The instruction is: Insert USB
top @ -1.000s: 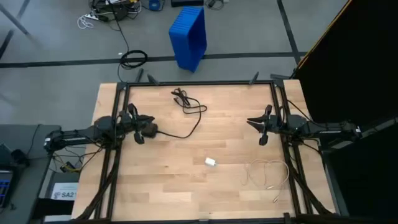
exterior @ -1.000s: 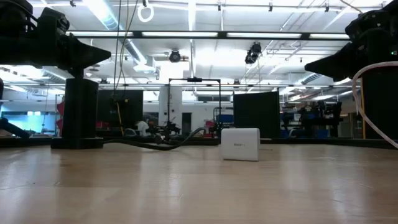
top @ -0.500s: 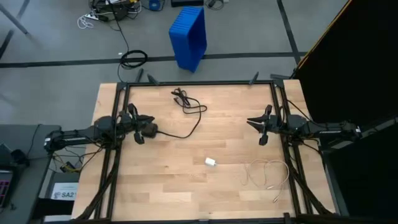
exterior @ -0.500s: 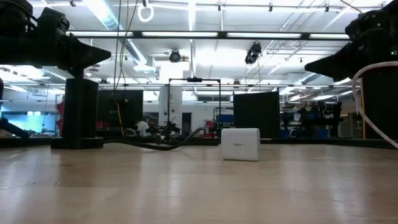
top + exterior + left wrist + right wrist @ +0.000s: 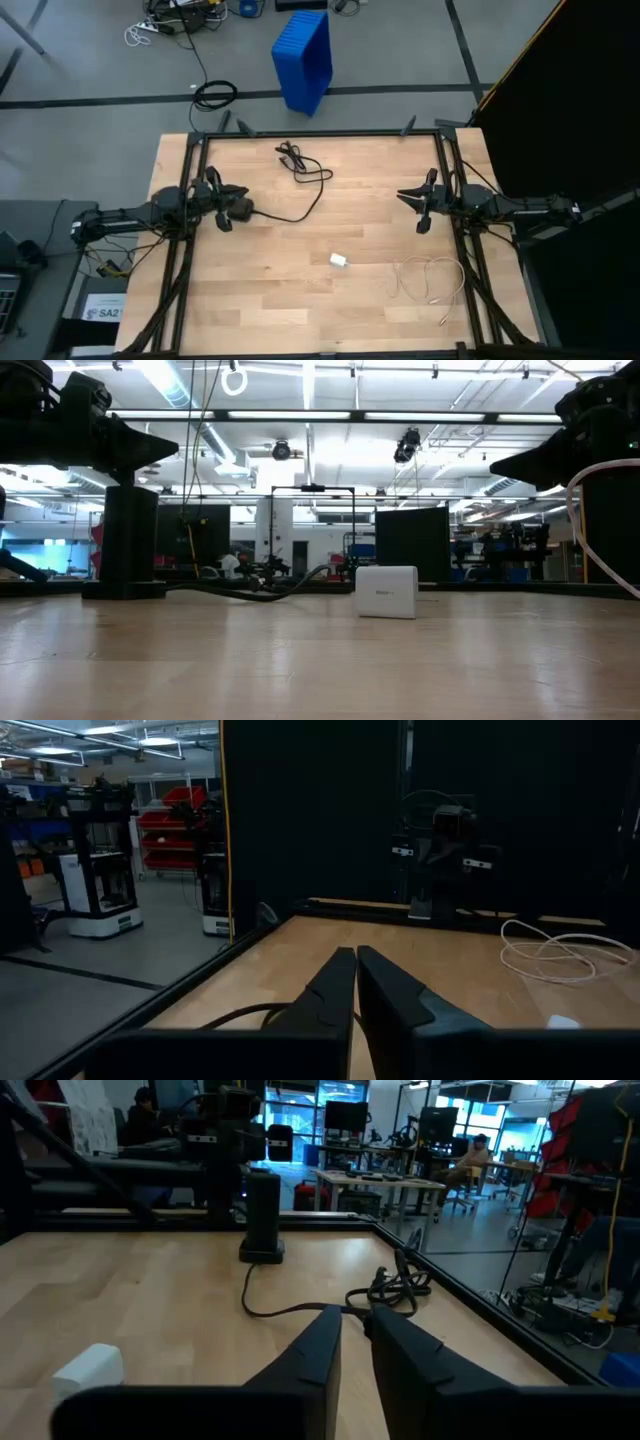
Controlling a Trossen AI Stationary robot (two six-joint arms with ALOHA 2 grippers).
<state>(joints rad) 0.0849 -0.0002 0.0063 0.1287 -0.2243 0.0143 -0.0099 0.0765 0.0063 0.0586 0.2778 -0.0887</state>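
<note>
A small white USB charger block (image 5: 339, 261) lies flat on the wooden table near its middle; it also shows in the low view (image 5: 386, 591) and the right wrist view (image 5: 90, 1365). A loose white cable (image 5: 431, 279) lies in loops near the right near corner, also seen in the left wrist view (image 5: 560, 950). My left gripper (image 5: 243, 191) hovers shut over the table's left side. My right gripper (image 5: 402, 195) hovers shut over the right side. Both are above the table, fingers pointing at each other, far from the charger and the white cable.
A black upright block (image 5: 262, 1215) stands under my left gripper. A black cable (image 5: 305, 195) runs from it to a tangle (image 5: 292, 156) near the far edge. Black frame rails (image 5: 190, 170) line the table's sides. A blue bin (image 5: 303, 58) sits on the floor beyond.
</note>
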